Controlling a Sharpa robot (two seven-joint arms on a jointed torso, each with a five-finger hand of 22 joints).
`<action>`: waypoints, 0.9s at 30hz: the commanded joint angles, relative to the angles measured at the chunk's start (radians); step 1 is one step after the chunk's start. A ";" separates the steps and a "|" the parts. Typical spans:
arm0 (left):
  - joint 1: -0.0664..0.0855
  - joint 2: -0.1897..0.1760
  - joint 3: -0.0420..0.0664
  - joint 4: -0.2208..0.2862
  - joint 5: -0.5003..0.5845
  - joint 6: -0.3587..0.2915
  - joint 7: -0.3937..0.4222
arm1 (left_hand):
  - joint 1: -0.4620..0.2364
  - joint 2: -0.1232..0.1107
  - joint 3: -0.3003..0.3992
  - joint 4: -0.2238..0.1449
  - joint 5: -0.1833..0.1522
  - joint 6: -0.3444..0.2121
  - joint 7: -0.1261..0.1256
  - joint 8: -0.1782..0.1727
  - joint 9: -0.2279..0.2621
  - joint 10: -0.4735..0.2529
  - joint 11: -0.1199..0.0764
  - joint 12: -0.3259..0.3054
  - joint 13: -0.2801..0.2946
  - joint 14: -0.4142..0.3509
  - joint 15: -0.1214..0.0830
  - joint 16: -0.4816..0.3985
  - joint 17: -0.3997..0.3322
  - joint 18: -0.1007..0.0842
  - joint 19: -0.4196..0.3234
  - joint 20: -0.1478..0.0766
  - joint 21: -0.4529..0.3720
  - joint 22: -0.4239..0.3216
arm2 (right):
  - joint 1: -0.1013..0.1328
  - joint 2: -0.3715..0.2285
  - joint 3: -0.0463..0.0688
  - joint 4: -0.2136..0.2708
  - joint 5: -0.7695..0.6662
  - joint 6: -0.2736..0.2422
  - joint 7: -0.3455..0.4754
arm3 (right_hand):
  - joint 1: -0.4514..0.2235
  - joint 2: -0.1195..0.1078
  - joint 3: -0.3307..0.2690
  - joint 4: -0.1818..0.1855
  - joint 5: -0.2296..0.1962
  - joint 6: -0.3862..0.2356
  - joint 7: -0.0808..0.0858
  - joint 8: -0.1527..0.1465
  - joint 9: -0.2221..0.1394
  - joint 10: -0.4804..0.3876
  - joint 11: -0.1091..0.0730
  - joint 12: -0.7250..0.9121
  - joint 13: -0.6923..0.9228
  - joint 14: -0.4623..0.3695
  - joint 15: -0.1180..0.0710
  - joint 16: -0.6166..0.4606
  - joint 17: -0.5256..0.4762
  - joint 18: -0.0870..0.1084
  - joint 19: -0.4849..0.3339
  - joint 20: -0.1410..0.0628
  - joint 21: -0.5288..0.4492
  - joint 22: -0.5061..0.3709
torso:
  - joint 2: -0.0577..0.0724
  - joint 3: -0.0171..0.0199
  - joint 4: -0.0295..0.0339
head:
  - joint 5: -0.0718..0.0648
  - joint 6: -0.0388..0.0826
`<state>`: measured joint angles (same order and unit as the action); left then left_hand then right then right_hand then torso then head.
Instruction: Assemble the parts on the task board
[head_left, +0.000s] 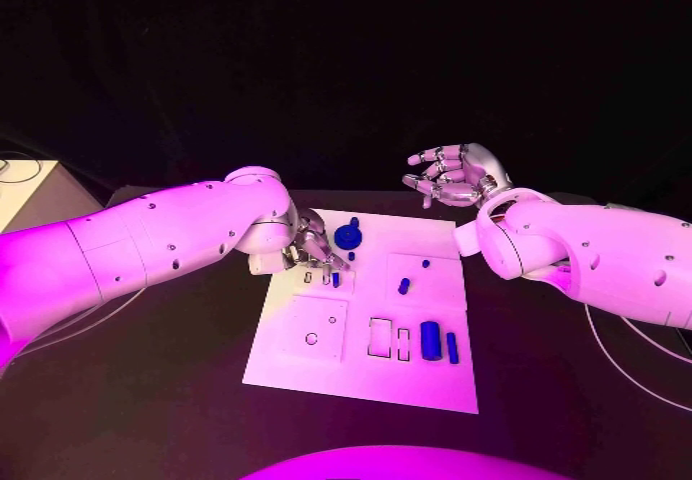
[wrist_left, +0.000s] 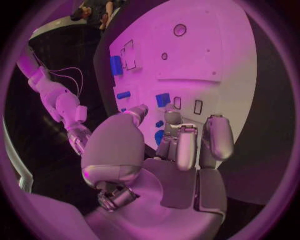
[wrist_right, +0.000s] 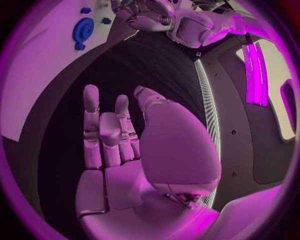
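Head view: the white board (head_left: 289, 362) lies mid-table. The left hand (head_left: 309, 251) hangs over the board's far left part, fingertips down beside a small blue piece (head_left: 336, 279); whether they pinch anything I cannot tell. A blue gear (head_left: 349, 236) stands just beyond that hand. The right hand (head_left: 454, 175) floats past the board's far edge, fingers loosely apart, holding nothing.

Left wrist view: the left hand's fingers (wrist_left: 215, 137) point at the board (wrist_left: 206, 55), a blue block (wrist_left: 163, 99) just ahead of them.

Right wrist view: the right hand (wrist_right: 134, 145) is empty, fingers fairly straight, the gear (wrist_right: 82, 31) well off on the board
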<state>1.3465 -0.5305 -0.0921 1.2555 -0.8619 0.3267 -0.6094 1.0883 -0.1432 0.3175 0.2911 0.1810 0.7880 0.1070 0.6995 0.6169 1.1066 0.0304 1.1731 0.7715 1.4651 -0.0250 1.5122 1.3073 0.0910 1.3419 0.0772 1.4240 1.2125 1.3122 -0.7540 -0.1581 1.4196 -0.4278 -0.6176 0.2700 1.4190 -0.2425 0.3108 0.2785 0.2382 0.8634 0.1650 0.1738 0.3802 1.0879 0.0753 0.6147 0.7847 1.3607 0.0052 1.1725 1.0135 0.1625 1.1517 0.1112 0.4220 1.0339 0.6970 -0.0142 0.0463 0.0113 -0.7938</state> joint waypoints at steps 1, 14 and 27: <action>0.000 0.006 0.000 -0.002 0.004 0.033 -0.002 | 0.006 0.010 -0.003 -0.001 0.006 -0.010 0.000 -0.001 0.002 -0.002 0.003 0.006 0.000 0.065 -0.003 0.005 0.150 -0.015 0.006 -0.001 0.006 0.001 | 0.000 0.001 0.000 0.000 -0.011 0.005 0.000 | 0.002 -0.005 -0.001 0.000 0.006 -0.007 -0.001 0.005 0.001 -0.002 0.002 -0.002 -0.001 -0.004 0.000 -0.003 -0.001 0.019 -0.003 0.000 -0.005 -0.001 | -0.001 0.0001 0.0010 | -0.001 -0.002; -0.002 0.015 -0.004 -0.011 0.009 0.055 -0.003 | 0.022 0.014 0.001 -0.002 0.007 -0.010 0.000 0.000 0.008 -0.001 0.004 0.011 0.007 0.066 -0.002 0.007 0.153 -0.015 0.006 0.000 0.007 0.002 | 0.000 0.002 0.000 0.000 -0.011 0.007 -0.004 | 0.001 -0.004 -0.002 0.001 0.006 -0.006 -0.001 0.006 0.001 -0.001 0.002 -0.004 -0.005 -0.005 0.000 -0.006 -0.004 0.019 -0.003 0.000 -0.006 -0.002 | -0.001 0.0002 0.0006 | -0.004 -0.009; -0.006 0.021 -0.009 -0.026 0.010 0.066 -0.004 | 0.032 0.016 0.005 -0.002 0.007 -0.010 0.000 0.001 0.011 -0.002 0.004 0.013 0.008 0.067 -0.002 0.008 0.156 -0.015 0.007 0.000 0.008 0.004 | 0.000 0.001 0.000 0.001 -0.012 0.008 -0.006 | 0.001 -0.003 -0.002 0.002 0.006 -0.006 -0.001 0.007 0.001 0.000 0.002 -0.005 -0.008 -0.006 0.000 -0.010 -0.008 0.019 -0.003 0.000 -0.008 -0.004 | 0.000 -0.0002 0.0004 | -0.007 -0.017</action>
<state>1.3411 -0.5128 -0.1010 1.2292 -0.8595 0.3701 -0.6127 1.1096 -0.1299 0.3175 0.2911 0.1848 0.7808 0.1070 0.6994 0.6267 1.1065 0.0305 1.1812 0.7785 1.4650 -0.0249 1.5162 1.3073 0.0910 1.3418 0.0771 1.4278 1.2152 1.3122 -0.7529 -0.1586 1.4196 -0.4299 -0.6175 0.2602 1.4190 -0.2425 0.3107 0.2785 0.2382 0.8617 0.1632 0.1778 0.3801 1.0885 0.0757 0.6147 0.7773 1.3608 0.0052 1.1677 1.0065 0.1624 1.1517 0.1112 0.4180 1.0316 0.6974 -0.0144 0.0468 0.0046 -0.8090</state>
